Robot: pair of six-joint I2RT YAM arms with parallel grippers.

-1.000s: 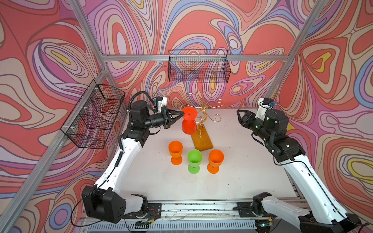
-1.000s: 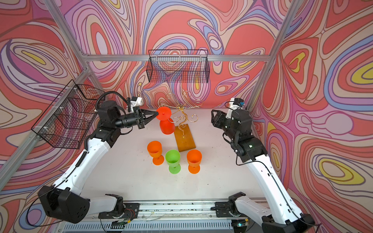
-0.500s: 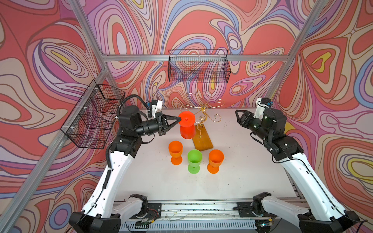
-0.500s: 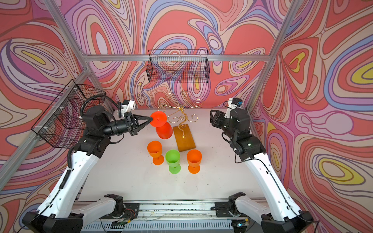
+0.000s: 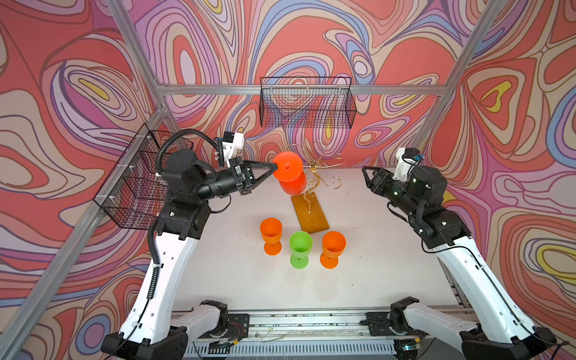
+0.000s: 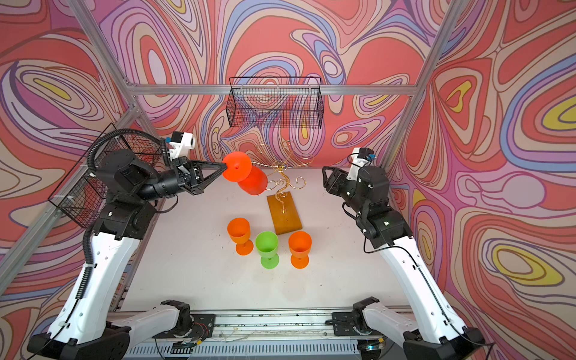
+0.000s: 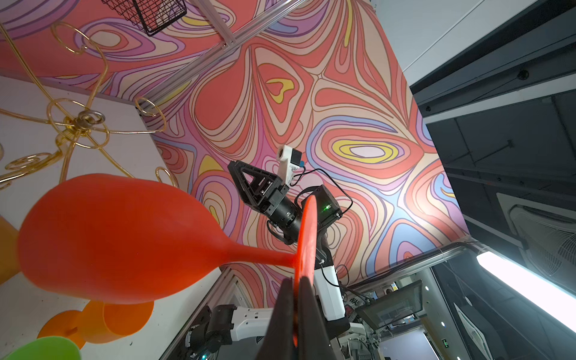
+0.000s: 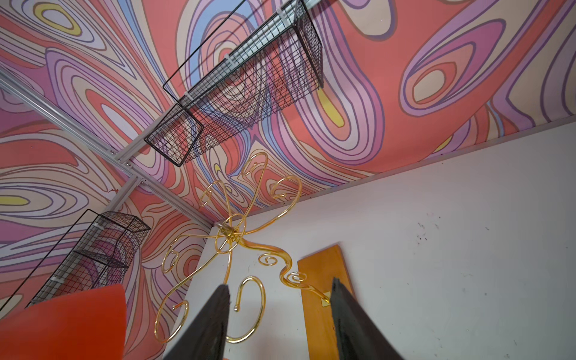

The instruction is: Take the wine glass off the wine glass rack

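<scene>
A red-orange wine glass (image 5: 293, 185) (image 6: 254, 182) hangs foot-up and tilted, just left of the wine glass rack in both top views. My left gripper (image 5: 274, 168) (image 6: 223, 168) (image 7: 294, 283) is shut on the rim of its foot disc. In the left wrist view the bowl (image 7: 118, 237) lies apart from the rack's gold arms (image 7: 81, 124), and no hook circles the stem. The wine glass rack (image 5: 314, 170) (image 6: 282, 174) (image 8: 230, 237) stands on its wooden base (image 5: 310, 213) (image 8: 321, 280). My right gripper (image 5: 365, 173) (image 6: 324, 174) (image 8: 280, 285) is open and empty, right of the rack.
Three upright goblets stand in front of the base: orange (image 5: 271, 229), green (image 5: 300, 244) and orange (image 5: 334, 243). A black wire basket (image 5: 307, 103) hangs on the back wall. Another basket (image 5: 143, 180) hangs on the left wall, behind my left arm.
My left arm has drawn back to the left and risen a little, carrying the red-orange glass away from the rack's arms. The right arm has hardly moved.
</scene>
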